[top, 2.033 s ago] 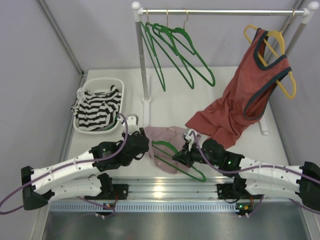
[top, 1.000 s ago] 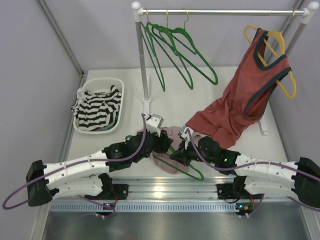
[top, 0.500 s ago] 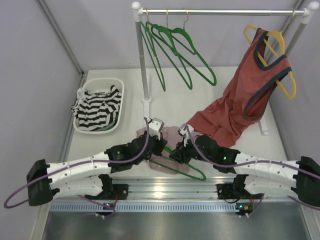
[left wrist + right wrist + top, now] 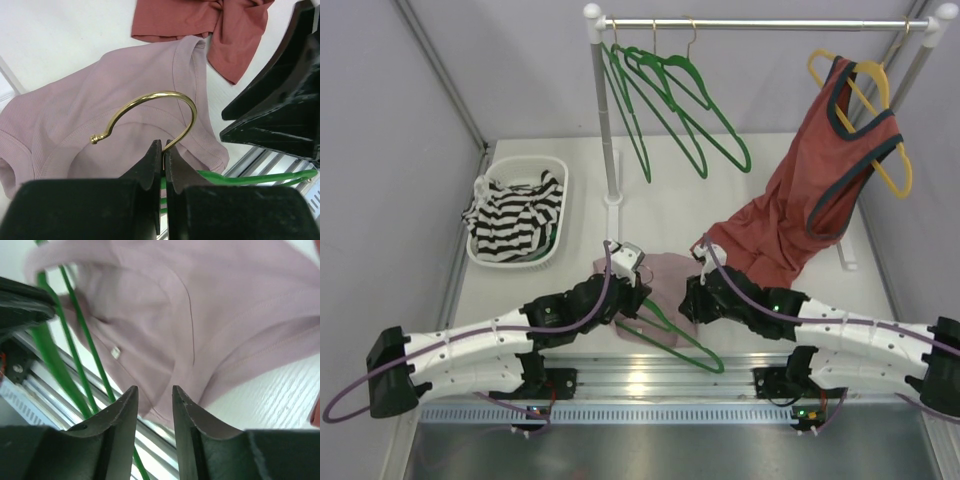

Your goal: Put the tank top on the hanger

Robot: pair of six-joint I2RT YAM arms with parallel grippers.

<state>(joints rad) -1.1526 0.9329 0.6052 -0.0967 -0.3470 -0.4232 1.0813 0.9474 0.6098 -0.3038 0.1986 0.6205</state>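
Our left gripper (image 4: 162,146) pinches the hanger (image 4: 260,176) at the base of its brass hook (image 4: 150,98). Our right gripper (image 4: 154,390) hangs part-open and empty over the tank top (image 4: 667,272), one strap looped over the hanger and the rest on the table (image 4: 740,190) beneath; its tiny tag (image 4: 115,352) blurs unreadable.

Pink tank top (image 4: 667,274) beneath green hanger (image 4: 681,339)

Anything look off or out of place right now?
The rust-red top hangs askew on the yellow hanger, trailing diagonally down with its lower part crumpled on the table. The striped garment spills over the basket's rim. Nothing else stands out.
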